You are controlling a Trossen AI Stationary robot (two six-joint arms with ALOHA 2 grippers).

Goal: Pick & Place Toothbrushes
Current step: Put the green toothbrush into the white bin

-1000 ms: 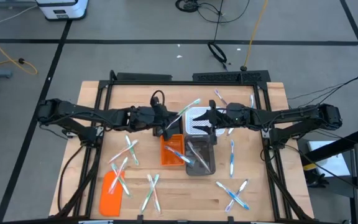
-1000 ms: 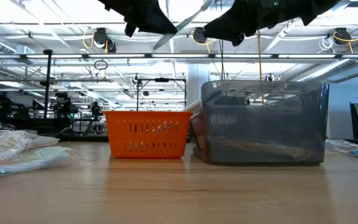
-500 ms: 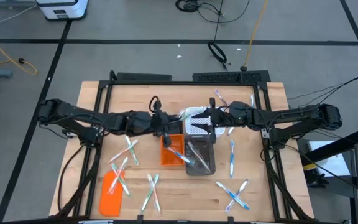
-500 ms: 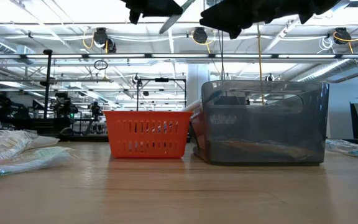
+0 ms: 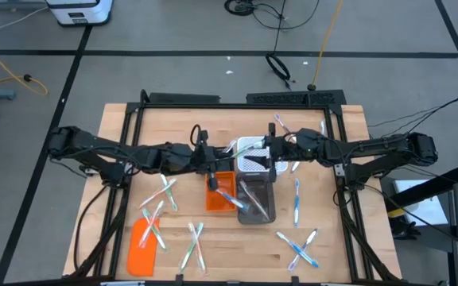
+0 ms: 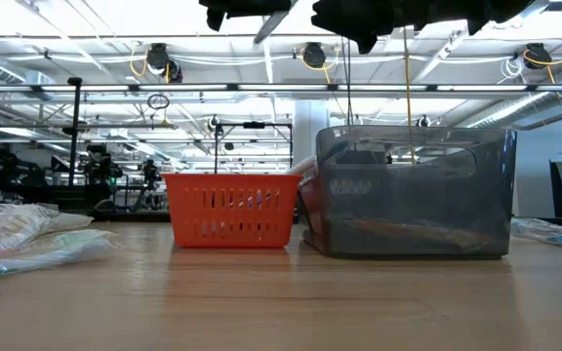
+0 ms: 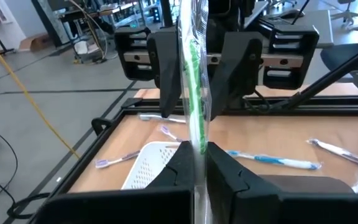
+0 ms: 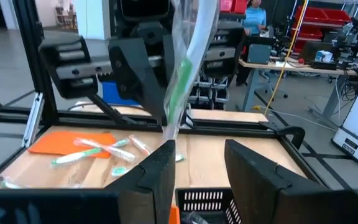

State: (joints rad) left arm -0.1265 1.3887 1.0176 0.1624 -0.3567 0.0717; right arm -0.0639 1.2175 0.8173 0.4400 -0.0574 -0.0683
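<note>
Left gripper (image 7: 194, 163) was up over the middle of the wooden table (image 5: 336, 246), fingers pinched tight on a clear-wrapped toothbrush with green accents (image 7: 194, 93). The brush stuck out toward the right arm. Right gripper (image 8: 197, 163) faced it head-on from the other side, fingers spread partway, nothing between them; the wrapped brush tip (image 8: 182, 74) sat just ahead of the gap. In the high view both grippers met above the far end of the two bins, left gripper (image 5: 213, 157) just beside the right gripper (image 5: 269, 155).

Below them: small orange slotted plastic basket (image 5: 217, 195) and a smoky grey translucent plastic bin (image 5: 257, 208) side by side, touching or nearly so, each with brushes inside. A white perforated lid-like piece (image 5: 249, 155) lay at the grey bin's far end.

Remaining loose toothbrushes (image 5: 296, 246) were scattered on the table, left and right of the bins. Flat orange rectangular lid (image 5: 140, 246) lay near the left front corner with brushes crossing over it.
</note>
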